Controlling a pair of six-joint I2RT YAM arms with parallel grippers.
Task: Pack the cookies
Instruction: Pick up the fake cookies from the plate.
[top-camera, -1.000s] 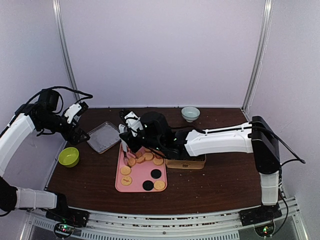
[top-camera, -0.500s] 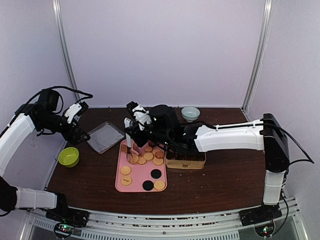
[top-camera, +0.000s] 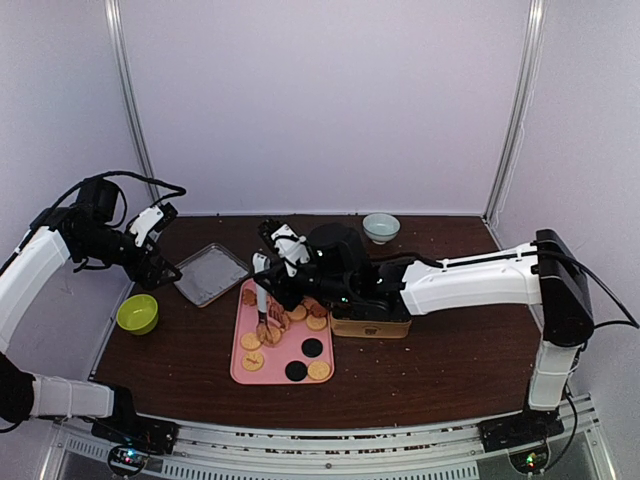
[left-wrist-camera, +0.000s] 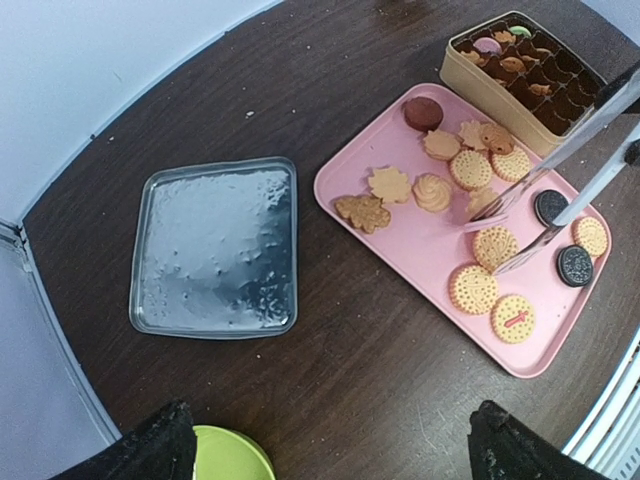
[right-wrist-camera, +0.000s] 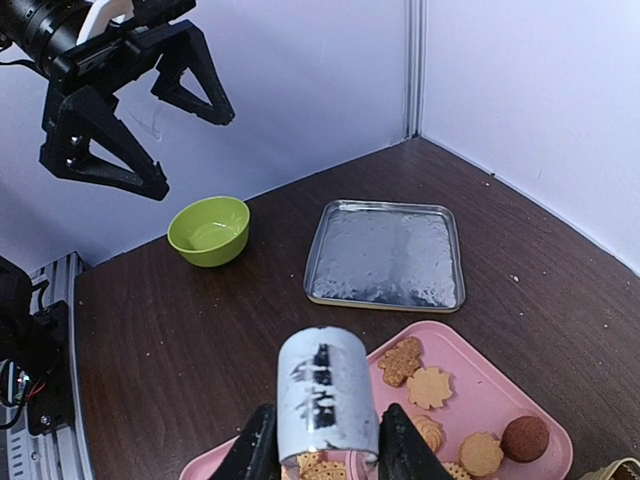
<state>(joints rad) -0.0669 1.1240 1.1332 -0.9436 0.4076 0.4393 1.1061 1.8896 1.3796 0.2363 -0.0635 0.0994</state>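
On the table (left-wrist-camera: 350, 380), tongs (left-wrist-camera: 560, 152) are gripped by the right gripper (right-wrist-camera: 320, 445), tips spread around a round cookie (left-wrist-camera: 493, 245) on the pink tray (left-wrist-camera: 400, 255) at frame right, seemingly for lifting into the tin (left-wrist-camera: 480, 88), while the left gripper (left-wrist-camera: 330, 455) is parked wide open.

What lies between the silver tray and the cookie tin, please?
The pink tray, with loose cookies on it, lies between them; the left wrist view shows this most clearly.
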